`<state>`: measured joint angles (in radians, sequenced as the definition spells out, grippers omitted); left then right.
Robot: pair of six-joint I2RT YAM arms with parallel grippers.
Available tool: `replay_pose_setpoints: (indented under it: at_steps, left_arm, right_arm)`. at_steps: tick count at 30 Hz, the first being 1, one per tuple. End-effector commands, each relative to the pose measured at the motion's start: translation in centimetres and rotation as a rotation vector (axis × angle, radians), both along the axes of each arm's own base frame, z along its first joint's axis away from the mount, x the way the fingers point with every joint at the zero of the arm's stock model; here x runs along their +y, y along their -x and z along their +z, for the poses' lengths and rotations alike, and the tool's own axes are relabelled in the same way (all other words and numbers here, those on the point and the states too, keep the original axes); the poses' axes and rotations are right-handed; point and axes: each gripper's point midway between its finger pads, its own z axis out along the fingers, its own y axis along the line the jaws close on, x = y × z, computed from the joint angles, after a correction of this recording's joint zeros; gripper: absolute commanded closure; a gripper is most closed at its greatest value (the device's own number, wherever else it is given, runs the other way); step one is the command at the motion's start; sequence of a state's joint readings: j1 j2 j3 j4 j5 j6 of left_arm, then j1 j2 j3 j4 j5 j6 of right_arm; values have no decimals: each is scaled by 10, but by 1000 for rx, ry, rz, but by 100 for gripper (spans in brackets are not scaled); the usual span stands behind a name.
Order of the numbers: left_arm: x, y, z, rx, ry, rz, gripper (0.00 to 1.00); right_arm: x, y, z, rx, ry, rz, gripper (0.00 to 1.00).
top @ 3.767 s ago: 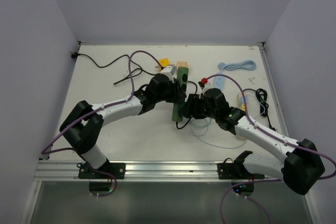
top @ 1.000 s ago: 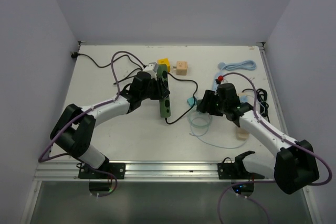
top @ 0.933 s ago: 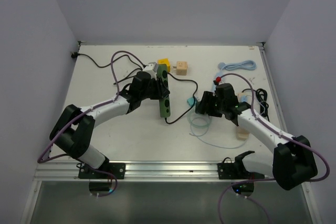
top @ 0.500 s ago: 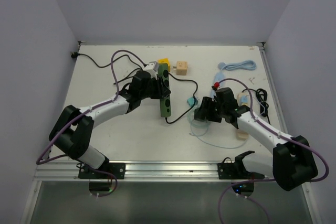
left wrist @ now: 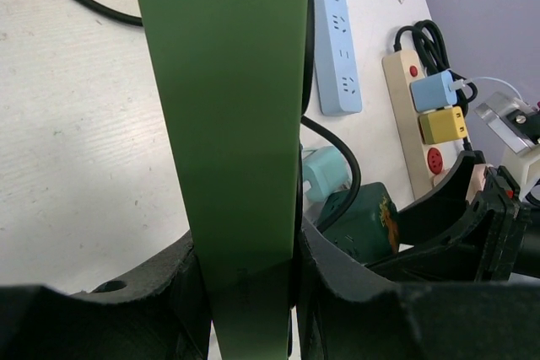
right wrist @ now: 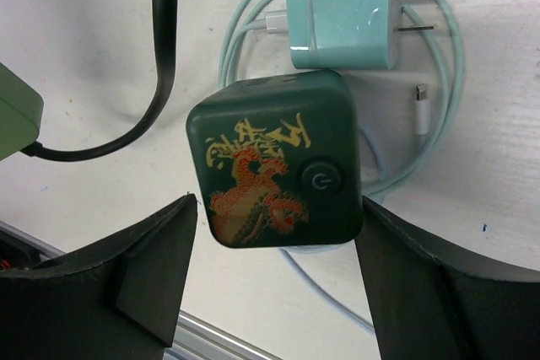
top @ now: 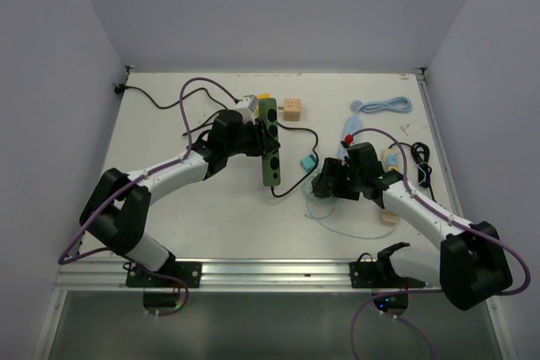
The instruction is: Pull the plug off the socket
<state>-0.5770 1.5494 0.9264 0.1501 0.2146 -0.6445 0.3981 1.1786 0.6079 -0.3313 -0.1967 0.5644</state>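
My left gripper (left wrist: 245, 250) is shut on the middle of the socket (left wrist: 228, 124), a long dark green strip. The top view shows the socket (top: 270, 145) near the centre, its black cord (top: 291, 176) curling off its near end. None of its outlets holds a plug. The plug (right wrist: 274, 170), a dark green cube with a gold and red dragon and a power button, sits between the fingers of my right gripper (right wrist: 277, 200), which are opening just above a pale cable loop. In the top view, my right gripper (top: 325, 181) is right of the socket.
A teal charger (right wrist: 342, 10) with bare prongs lies just beyond the plug on its pale cable (top: 325, 204). A light blue strip (left wrist: 337, 48) and a cream strip (left wrist: 422, 115) with blue and yellow plugs lie to the right. Yellow (top: 263, 99) and wooden (top: 293, 108) cubes sit at the back.
The arms have drawn apart and the plug has come off the socket. In the last second my right gripper carried the plug toward the near left; the socket shifted slightly right.
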Motion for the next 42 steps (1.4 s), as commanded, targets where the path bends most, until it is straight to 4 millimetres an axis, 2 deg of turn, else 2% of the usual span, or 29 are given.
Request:
replay_pose_setpoints:
  at_steps: [1,3,9,13,18,20,21,22,24,25,26,28,29,31,32,33,34,35,37,38,39,40,41,42]
  left_arm:
    - [-19,-16,50,-104,125,-28,100]
    - [-21,-16,55,-110,139,-40,100]
    - [-29,-16,72,-119,188,-62,100]
    - [-35,-16,82,-117,233,-72,100]
    - [-49,-15,93,-112,285,-97,100]
    - [-60,-11,103,-124,315,-122,100]
    - [-65,-12,101,-115,322,-128,100]
    - [-72,-9,106,-111,344,-139,100]
    - [-85,-9,105,-102,360,-156,100]
    - [-97,-4,114,-111,374,-182,100]
    - [-107,-3,105,-93,368,-194,100]
    - [-128,3,113,-91,390,-232,100]
    - [-138,4,103,-74,390,-245,100]
    - [-157,8,111,-75,419,-275,100]
    - [-166,8,100,-53,419,-287,100]
    - [-176,13,99,-38,435,-302,100]
    - [-184,11,106,-55,453,-314,100]
    - [-194,10,90,-33,441,-321,100]
    - [-211,14,88,-23,449,-345,100]
    - [-219,16,72,6,444,-358,100]
    - [-227,22,68,35,465,-369,100]
    - [-233,22,74,28,496,-380,100]
    - [-239,23,62,54,501,-390,100]
    - [-244,27,61,78,521,-395,100]
  right_arm:
    - [-2,-9,24,-62,3,-9,23]
    - [-6,-11,31,-79,18,-26,23]
    - [-22,-16,76,-192,50,-87,22]
    - [-35,-13,88,-212,104,-107,23]
    - [-53,-14,112,-296,121,-218,25]
    - [-63,-16,122,-335,140,-269,26]
    - [-68,-15,129,-356,137,-294,27]
    - [-75,-15,132,-367,156,-324,27]
    - [-81,-14,144,-400,151,-363,27]
    - [-86,-12,151,-420,151,-385,26]
    - [-90,-12,159,-443,151,-408,26]
    - [-97,-9,172,-477,142,-443,26]
    - [-100,-8,179,-497,143,-459,25]
    - [-106,-5,184,-512,147,-482,25]
    - [-109,-5,188,-524,153,-494,25]
    - [-110,-3,188,-523,157,-501,25]
    - [-112,-3,189,-527,155,-510,25]
    - [-113,-1,190,-532,153,-515,25]
    - [-116,-1,191,-537,160,-529,24]
    - [-117,-2,191,-538,166,-533,23]
    - [-119,-2,191,-538,176,-535,23]
    - [-120,-1,191,-540,181,-536,22]
    - [-120,-1,192,-541,181,-537,22]
    - [-121,0,192,-541,181,-537,22]
